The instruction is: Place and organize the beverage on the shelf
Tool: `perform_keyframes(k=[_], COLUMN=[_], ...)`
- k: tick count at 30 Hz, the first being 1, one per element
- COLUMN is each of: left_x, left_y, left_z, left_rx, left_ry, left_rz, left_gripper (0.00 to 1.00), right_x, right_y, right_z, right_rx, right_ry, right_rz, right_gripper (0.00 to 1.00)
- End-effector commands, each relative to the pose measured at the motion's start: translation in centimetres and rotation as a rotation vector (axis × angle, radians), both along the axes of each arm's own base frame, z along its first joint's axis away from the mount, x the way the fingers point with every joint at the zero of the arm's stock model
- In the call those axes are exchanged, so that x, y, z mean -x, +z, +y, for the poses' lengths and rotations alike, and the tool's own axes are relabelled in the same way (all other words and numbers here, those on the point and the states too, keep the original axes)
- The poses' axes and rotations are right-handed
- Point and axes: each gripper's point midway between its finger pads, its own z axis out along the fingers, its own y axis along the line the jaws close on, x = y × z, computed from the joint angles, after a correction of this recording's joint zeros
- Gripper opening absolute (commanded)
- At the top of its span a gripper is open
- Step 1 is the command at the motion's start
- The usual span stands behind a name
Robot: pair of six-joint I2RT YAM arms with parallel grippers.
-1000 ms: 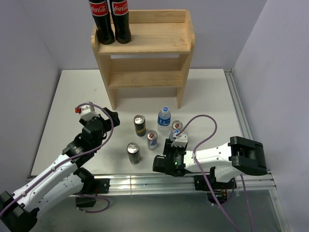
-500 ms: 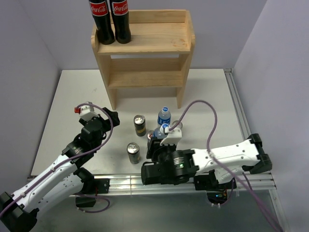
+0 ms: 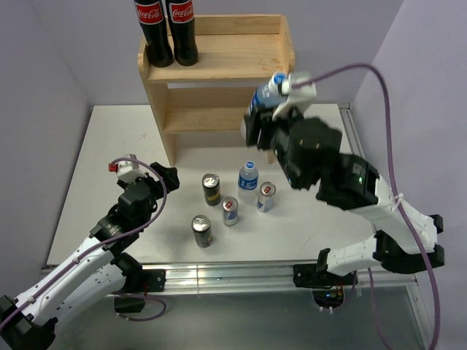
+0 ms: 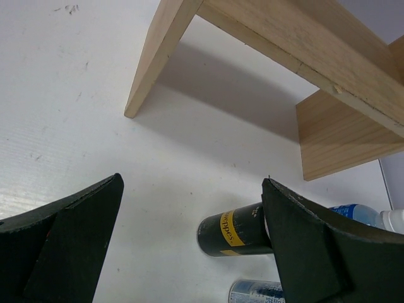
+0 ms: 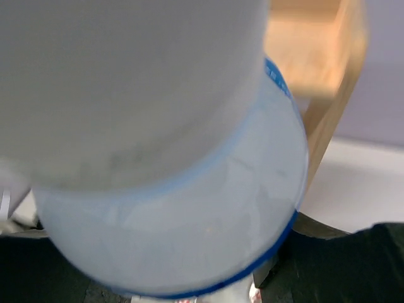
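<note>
Clear plastic water bottle, round and blue-labelled, gripped in right hand; left hand spread wide.

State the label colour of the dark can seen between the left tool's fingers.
Yellow, on the dark can; the left wrist view shows it best.

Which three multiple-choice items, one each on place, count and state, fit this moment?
1. Where do the two cola bottles stand?
A. left end of the top tier of the shelf
B. lower tier
C. table
2. How many cans stand on the table?
A. two
B. four
C. six
3. The right gripper is:
A. open, empty
B. shut on a can
C. shut on a water bottle, up off the table
Answers: 1 A, both stand on the top tier at left; 2 B, two dark, two blue-silver; 3 C, the bottle sits between its fingers before the shelf.
</note>
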Motion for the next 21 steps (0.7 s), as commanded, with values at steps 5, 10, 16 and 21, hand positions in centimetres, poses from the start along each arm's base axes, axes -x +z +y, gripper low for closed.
perform_keyframes(k=[5,10,16,21], left_x=[-0.2,0.0,0.2,0.0], left_y=[2.6,2.6,2.0,1.2], left_z=[-0.7,-0.6,-0.4,-0.5], left_rx=[0.034,0.032,0.028,0.008], left_ry=[-0.034,-0.035,-0.036,-0.034], left_rz=[-0.070,-0.070,-0.074,-0.058], left_gripper=[0.98,0.98,0.98,0.98], right_x=[-4.8,-8.1,-13.1,-16.6], right_y=[13.2,16.0,15.6,15.5], right_z=[1.1,-0.9,-3.7,-5.5], right_rx=[0.102,0.116,0.058,0.046], right_ry=[-0.044,-0.184,-0.234,-0.288], right_rz=[-0.306,-0.385,-0.389,-0.400], right_gripper=[0.00,0.00,0.00,0.00])
